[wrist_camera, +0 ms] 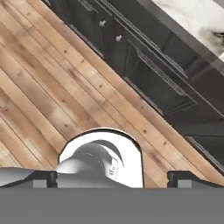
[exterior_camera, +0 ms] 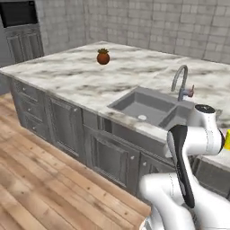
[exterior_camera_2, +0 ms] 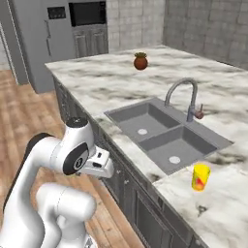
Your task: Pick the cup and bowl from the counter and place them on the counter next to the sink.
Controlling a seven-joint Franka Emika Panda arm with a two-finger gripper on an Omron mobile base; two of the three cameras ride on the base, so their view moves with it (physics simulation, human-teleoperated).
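Note:
The small yellow cup (exterior_camera_2: 200, 177) with a red-orange pattern stands upright on the white marble counter (exterior_camera_2: 97, 77), just right of the grey double sink (exterior_camera_2: 164, 131). A sliver of the cup (exterior_camera: 227, 140) also peeks out behind my arm. The bowl is out of view. My gripper (wrist_camera: 111, 179) is open, its fingertips (wrist_camera: 43, 178) wide apart with nothing between them. It hangs in front of the cabinets and points down at the wooden floor, well short of the cup. The sink (exterior_camera: 148, 108) lies ahead of my arm, set into the counter (exterior_camera: 67, 72).
A brown-red plant pot (exterior_camera: 103, 56) (exterior_camera_2: 141, 61) stands far back on the counter. A curved grey faucet (exterior_camera_2: 181, 94) rises behind the sink. Grey cabinet doors (wrist_camera: 144, 74) run under the counter edge. Wooden floor (exterior_camera: 40, 179) lies to the left.

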